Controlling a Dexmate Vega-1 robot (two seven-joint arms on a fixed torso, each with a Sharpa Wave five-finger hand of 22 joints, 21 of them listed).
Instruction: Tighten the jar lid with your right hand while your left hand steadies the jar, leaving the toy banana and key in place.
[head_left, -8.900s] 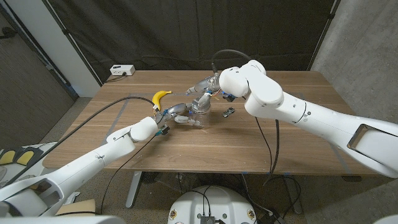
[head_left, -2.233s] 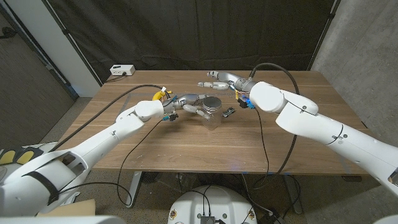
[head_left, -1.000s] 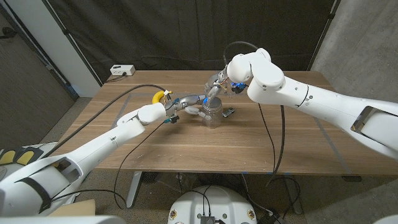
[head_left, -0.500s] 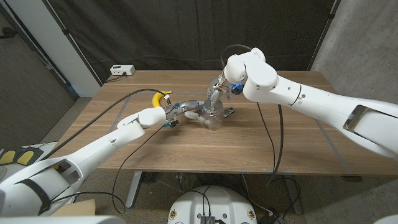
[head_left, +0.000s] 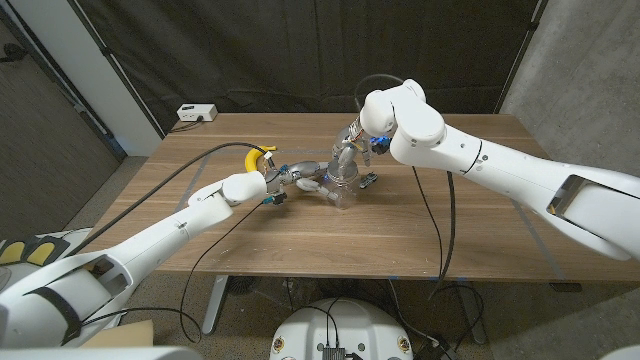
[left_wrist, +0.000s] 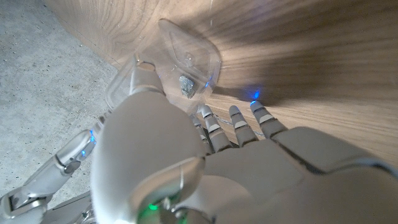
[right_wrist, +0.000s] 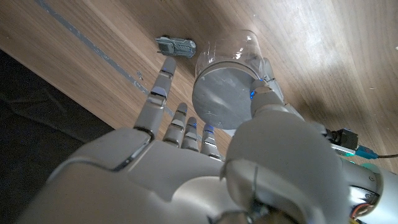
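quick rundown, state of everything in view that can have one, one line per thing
jar: upright on the table, clear, lid on
lid: grey, sits on the jar's mouth
left hand: fingers against the jar's side, steadying it
right hand: over the lid, fingers around its rim
toy banana: lying on the table, untouched
key: lying flat beside the jar, untouched
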